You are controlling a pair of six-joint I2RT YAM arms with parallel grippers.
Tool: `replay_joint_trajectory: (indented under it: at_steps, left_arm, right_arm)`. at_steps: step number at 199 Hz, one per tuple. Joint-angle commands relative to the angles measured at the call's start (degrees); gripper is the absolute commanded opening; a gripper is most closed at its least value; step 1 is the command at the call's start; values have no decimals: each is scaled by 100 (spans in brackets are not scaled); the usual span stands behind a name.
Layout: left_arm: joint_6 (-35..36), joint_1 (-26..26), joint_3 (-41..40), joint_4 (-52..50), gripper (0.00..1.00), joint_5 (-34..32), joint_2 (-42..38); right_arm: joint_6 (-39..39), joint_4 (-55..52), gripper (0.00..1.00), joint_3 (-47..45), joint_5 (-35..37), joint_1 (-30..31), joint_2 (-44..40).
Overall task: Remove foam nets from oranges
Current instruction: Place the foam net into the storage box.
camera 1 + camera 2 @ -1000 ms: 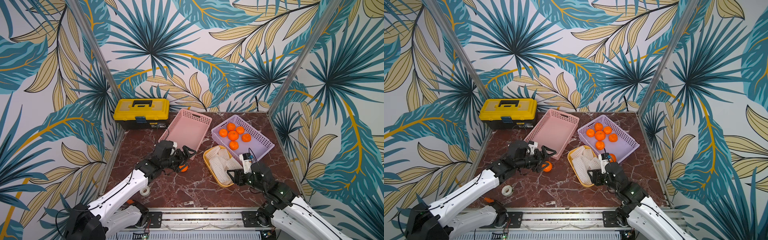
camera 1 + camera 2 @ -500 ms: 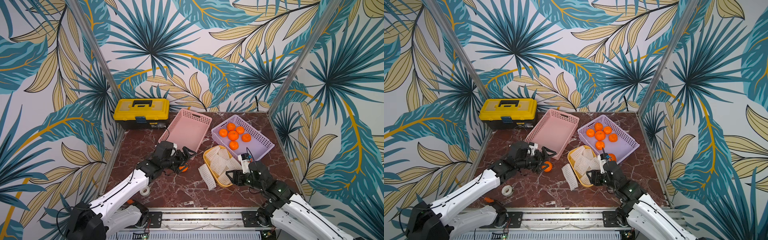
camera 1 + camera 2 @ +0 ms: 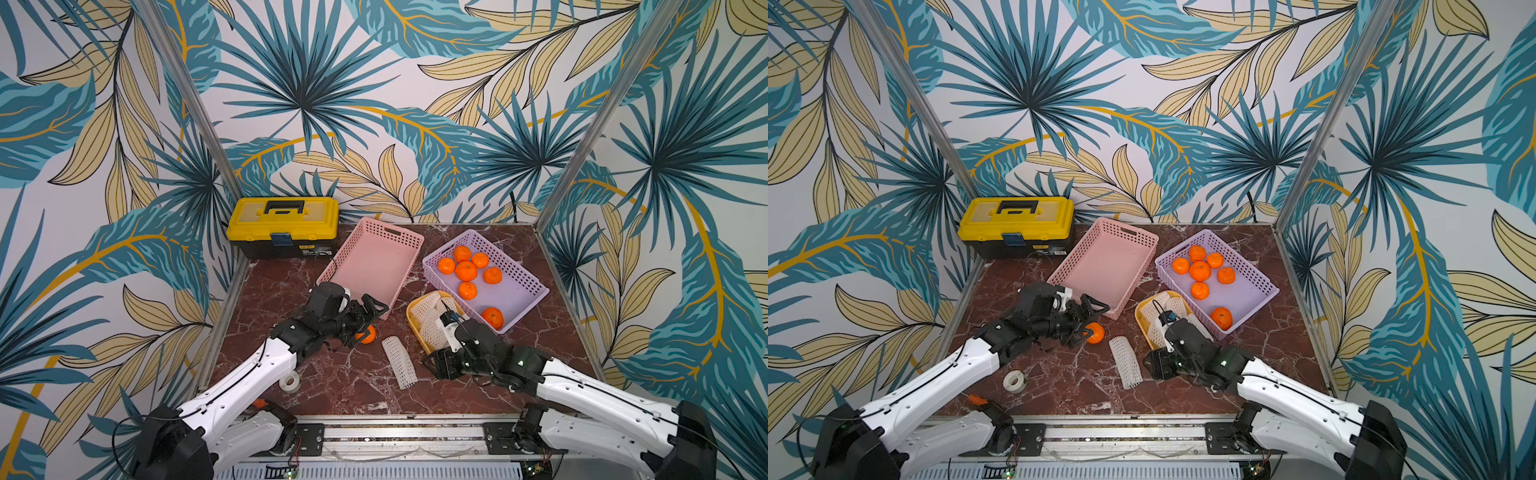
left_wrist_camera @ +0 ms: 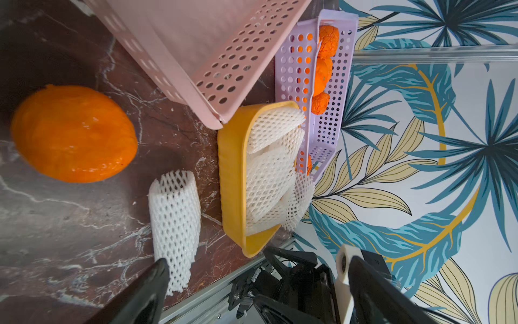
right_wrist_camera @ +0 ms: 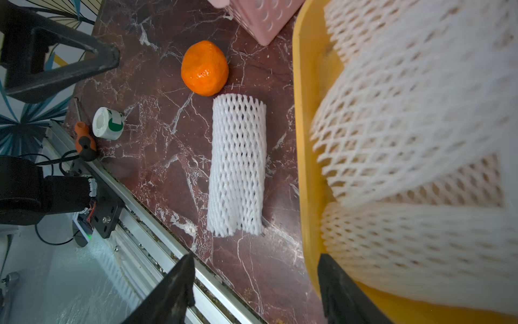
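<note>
Left arm and right arm: white shell links with small dark screws, a thin black cable along each. Wrist housings black with a white block. Base joints bulky, black, at near edge. Fingers black, open triangular frames.

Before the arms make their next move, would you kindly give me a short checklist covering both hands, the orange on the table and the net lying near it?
1. The left hand is open and empty: ok.
2. The right hand is open and empty: ok.
3. The bare orange is free of its net: ok.
4. The loose foam net is inside the yellow tray: not ok; it lies on the table beside the tray.
5. The bare orange is in the purple basket: not ok; it sits on the table by the left hand.
6. The other oranges in the basket are unwrapped: ok.
</note>
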Motion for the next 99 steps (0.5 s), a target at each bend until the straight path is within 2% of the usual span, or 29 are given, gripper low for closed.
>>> replay_joint_trajectory:
  at_steps: [1,40,61,99]
  left_arm:
    - [483,149,347,-602,100,-400,-285]
    - [828,378,414,-1037,100,-1021,-764]
    - [1093,629,614,-1524,100,-1259,-876]
    - [1465,1444,759,-1914,100,-1039,-948]
  right_arm:
    - [-100,10,71,327,636,280,573]
    - [-14,-59,77,993,807,660,1810]
    - [121,-29,84,1295,820,758,2401]
    - [359,-213,86,1980,376,760,3496]
